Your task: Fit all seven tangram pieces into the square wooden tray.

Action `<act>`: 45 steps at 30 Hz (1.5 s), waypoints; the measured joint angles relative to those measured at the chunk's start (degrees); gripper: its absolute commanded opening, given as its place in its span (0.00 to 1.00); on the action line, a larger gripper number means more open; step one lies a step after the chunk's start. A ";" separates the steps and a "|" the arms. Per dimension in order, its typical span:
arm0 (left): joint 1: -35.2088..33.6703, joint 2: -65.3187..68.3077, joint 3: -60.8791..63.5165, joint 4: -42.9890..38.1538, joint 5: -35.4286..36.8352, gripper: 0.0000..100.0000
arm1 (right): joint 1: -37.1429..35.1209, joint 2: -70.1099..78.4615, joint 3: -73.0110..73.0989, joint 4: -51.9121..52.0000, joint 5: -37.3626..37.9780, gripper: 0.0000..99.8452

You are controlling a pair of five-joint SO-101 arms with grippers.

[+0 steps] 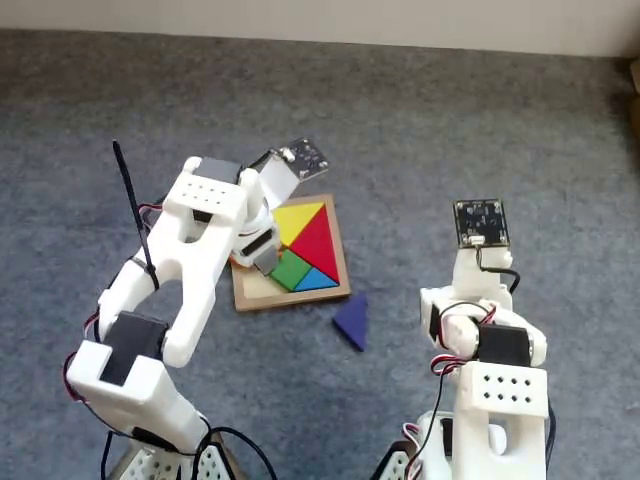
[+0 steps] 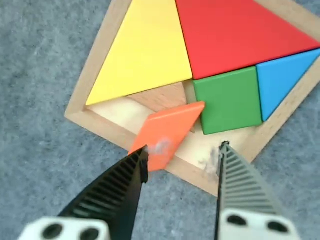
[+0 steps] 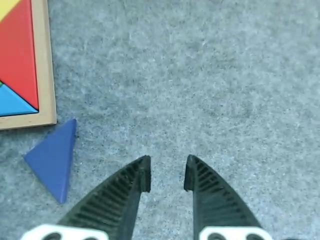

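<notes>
Orange piece [image 2: 167,135] is laid askew on tray [image 2: 76,112] rim; left gripper [image 2: 182,148] is opened wide, likely for nudging. Right gripper [image 3: 167,160] is parted, empty

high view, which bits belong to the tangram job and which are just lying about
Job: wooden tray, yellow triangle, red triangle, green square, light blue triangle, orange parallelogram, dark blue triangle beside the tray.
Not part of it: grey carpet.

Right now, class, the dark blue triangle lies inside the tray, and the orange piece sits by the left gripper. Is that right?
No. The dark blue triangle lies outside the tray, on the carpet, as the right wrist view shows. The orange piece does sit by the left gripper.
</notes>
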 measured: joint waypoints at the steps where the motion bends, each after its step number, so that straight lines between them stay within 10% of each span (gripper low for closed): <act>1: 0.00 1.05 -0.18 -0.26 0.00 0.23 | 0.00 0.00 0.00 0.00 0.00 0.11; 34: -2.99 9.93 -2.81 -7.21 -0.18 0.14 | 0.00 0.00 0.00 0.00 0.00 0.11; 45: -2.37 -9.32 0.44 1.67 0.18 0.24 | 0.00 0.00 0.00 0.00 0.00 0.11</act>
